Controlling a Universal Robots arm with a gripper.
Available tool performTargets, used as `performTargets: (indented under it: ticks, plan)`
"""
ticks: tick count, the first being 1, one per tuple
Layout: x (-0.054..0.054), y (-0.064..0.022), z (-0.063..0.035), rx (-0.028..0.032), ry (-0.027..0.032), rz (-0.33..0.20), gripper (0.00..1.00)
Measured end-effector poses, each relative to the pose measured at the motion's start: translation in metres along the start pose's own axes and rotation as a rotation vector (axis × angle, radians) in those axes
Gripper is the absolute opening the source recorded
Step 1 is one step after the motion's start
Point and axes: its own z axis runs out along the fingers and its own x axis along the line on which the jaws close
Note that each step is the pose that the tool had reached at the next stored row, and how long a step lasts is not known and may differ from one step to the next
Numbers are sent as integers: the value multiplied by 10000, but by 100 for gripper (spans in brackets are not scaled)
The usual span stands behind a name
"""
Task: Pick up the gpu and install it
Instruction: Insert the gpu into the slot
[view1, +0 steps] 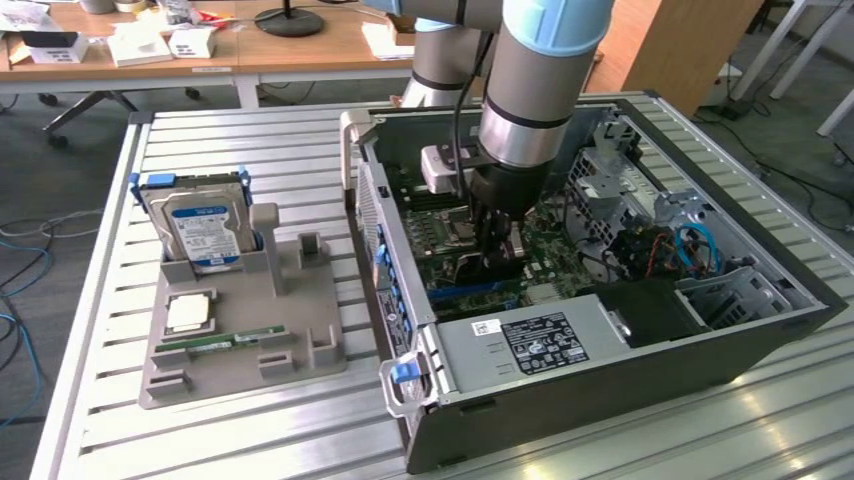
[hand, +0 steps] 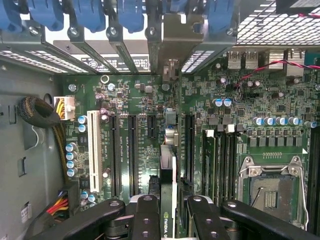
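Your counter (view1: 267, 140) is slatted silver aluminium, standing on a grey floor with wooden desks (view1: 267, 50) behind it. Along the counter's edge on the exterior view's right lies the open dark-grey metal computer case (view1: 641, 370), its green motherboard (hand: 130, 100) exposed. Near the opposite edge a grey plastic tray (view1: 220, 370) carries an upright silver hard drive (view1: 200, 230) with a blue-white label. The thin, flat black gpu card (hand: 168, 170) is inside the case, edge-on above the motherboard's long black slots, and your jaws are clamped on it from both sides. Whether it touches a slot you cannot tell.
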Motion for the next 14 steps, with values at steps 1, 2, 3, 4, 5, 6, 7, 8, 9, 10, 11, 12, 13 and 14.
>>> performTargets:
  ticks: [1,2,3,4,5,6,7,8,9,10,11,12,13,14]
  plan:
    - [0,0,-2,-1,-15,-1,26]
    - [0,-1,-2,-1,-29,-3,26]
    - [0,-1,-2,-1,-31,-4,26]
    - [-1,-1,-1,0,-35,-7,26]
    - [-1,-1,-1,0,-35,-9,26]
    - [0,-1,-1,0,-35,-10,26]
    - [0,-1,0,-1,-34,-11,26]
    - [1,0,0,-1,-32,-11,26]
    - [1,0,2,-1,-32,-12,26]
    - [1,1,3,-1,-32,-12,26]
    - [0,2,5,-1,-33,-12,26]
    - [0,3,8,0,-33,-11,26]
    - [1,4,11,-1,-33,-11,26]
    - [1,4,12,-2,-34,-11,26]
